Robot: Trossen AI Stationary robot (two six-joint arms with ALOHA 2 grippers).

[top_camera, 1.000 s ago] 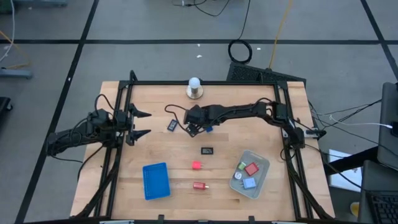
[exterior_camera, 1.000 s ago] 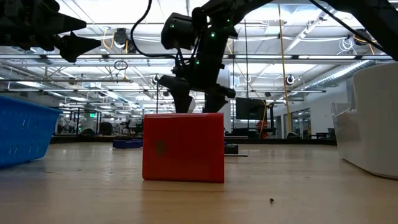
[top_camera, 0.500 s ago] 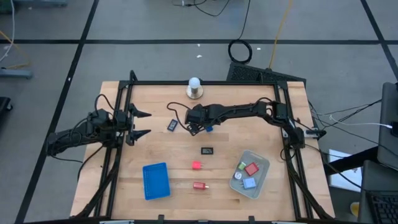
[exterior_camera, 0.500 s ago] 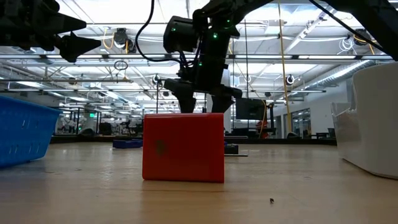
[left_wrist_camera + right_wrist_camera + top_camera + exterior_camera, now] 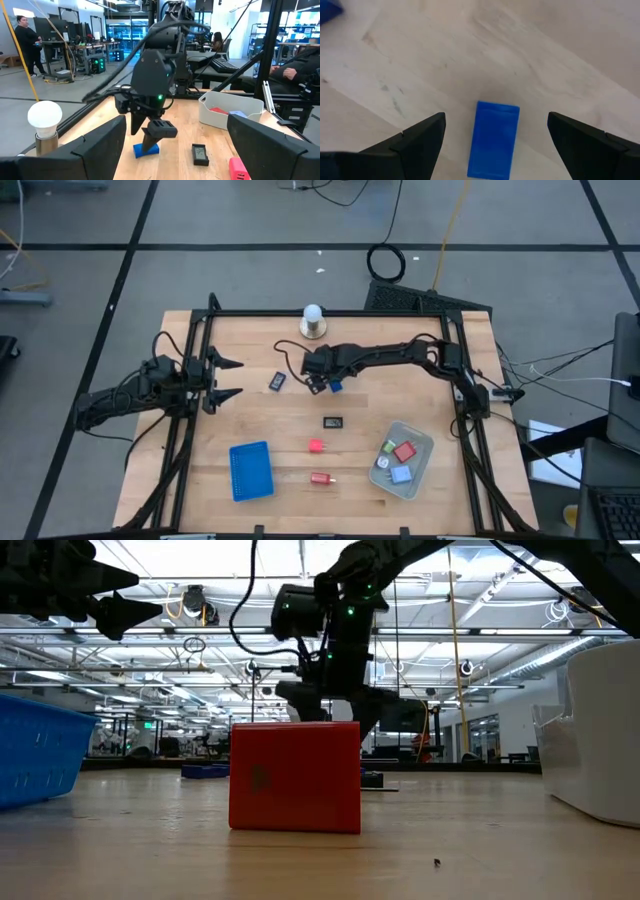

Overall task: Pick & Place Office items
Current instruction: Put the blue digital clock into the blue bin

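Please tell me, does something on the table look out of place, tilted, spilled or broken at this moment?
Nothing stands out. The loose pieces lie flat on the table, some already in the clear bin. The right gripper hangs open over a blue block, and the left gripper waits open at the table's left edge.

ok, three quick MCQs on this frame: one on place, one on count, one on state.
1. The blue block lies:
A. in the bin
B. on the wood between the right gripper's open fingers
C. on the blue tray

2. Items in the clear bin:
A. none
B. four
C. seven

3. The left gripper is:
A. open and empty at the table's left edge
B. shut on a red block
C. inside the bin

Answers: 1 B, the right wrist view shows the block centred below; 2 B, the high view shows green, red, light-blue and a pale piece; 3 A, its fingers are spread with nothing between.
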